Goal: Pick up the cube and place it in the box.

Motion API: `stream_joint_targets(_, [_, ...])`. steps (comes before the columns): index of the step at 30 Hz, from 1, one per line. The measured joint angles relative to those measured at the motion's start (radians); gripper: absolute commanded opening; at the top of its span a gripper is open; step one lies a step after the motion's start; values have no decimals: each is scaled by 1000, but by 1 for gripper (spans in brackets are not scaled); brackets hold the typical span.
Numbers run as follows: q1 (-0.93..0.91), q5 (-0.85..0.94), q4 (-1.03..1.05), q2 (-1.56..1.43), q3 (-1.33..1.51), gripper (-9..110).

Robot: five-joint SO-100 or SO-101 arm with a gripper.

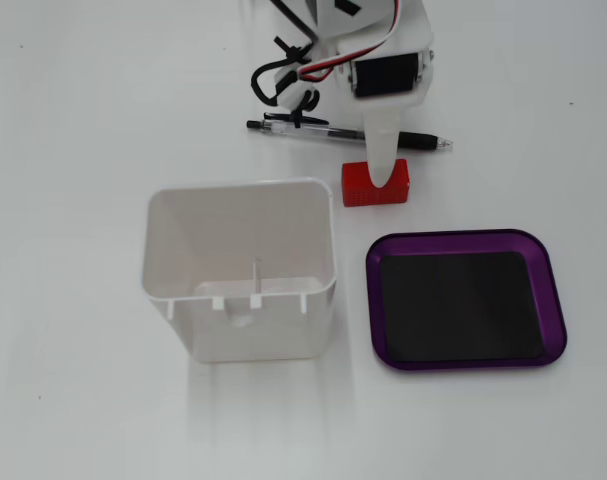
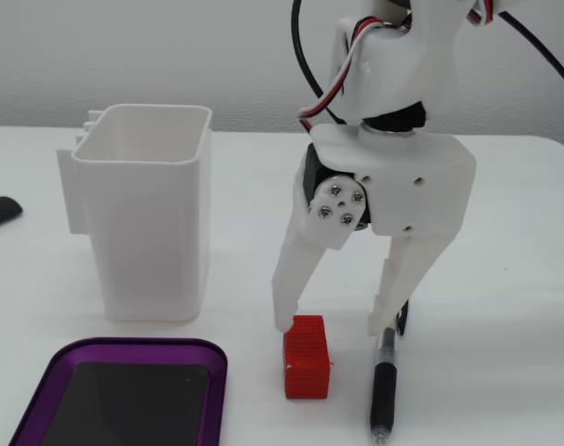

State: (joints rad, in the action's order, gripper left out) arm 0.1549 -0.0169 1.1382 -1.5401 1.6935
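Gripper (image 2: pixel 335 323): jaws spread apart, pointing down at the table (image 2: pixel 504 279), with nothing between them. One fingertip (image 2: pixel 286 311) sits at the far top edge of the cube (image 2: pixel 307 357); the other comes down beside the pen (image 2: pixel 385 383). Whether either tip actually touches is not clear.

Cube position: in a fixed view the cube (image 1: pixel 368 187) lies on the table just in front of the pen (image 1: pixel 423 141), with the white finger (image 1: pixel 381 150) overlapping its top edge. The box (image 1: pixel 553 300) lies near it, toward the lower right in that view, with a strip of bare table between the two. The black floor of the box holds nothing.

Clearances:
- A white open-topped container (image 1: pixel 240 270) stands left of the box in that view, close beside it, and its upper right corner is near the cube.
- In another fixed view the container (image 2: pixel 144 214) stands taller than the cube, and the box (image 2: pixel 124 348) is cut off by the lower frame edge.
- Open table extends to the right of the gripper in that view.

Markings: no readable writing, brand or label on any item.
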Motion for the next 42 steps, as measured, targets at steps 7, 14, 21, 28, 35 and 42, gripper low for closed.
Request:
stream_joint_targets(7, [-2, 0, -81, 2, 0, 21])
stream_joint_targets(14, [-2, 0, -92, 2, 0, 21])
stream_joint_targets(21, [-3, 0, -160, 2, 78, 21])
stream_joint_targets(28, [-3, 5, -224, 2, 133, 21])
stream_joint_targets(35, [-3, 29, -239, 2, 133, 0])
stream_joint_targets(42, [-2, 64, -253, 2, 133, -1])
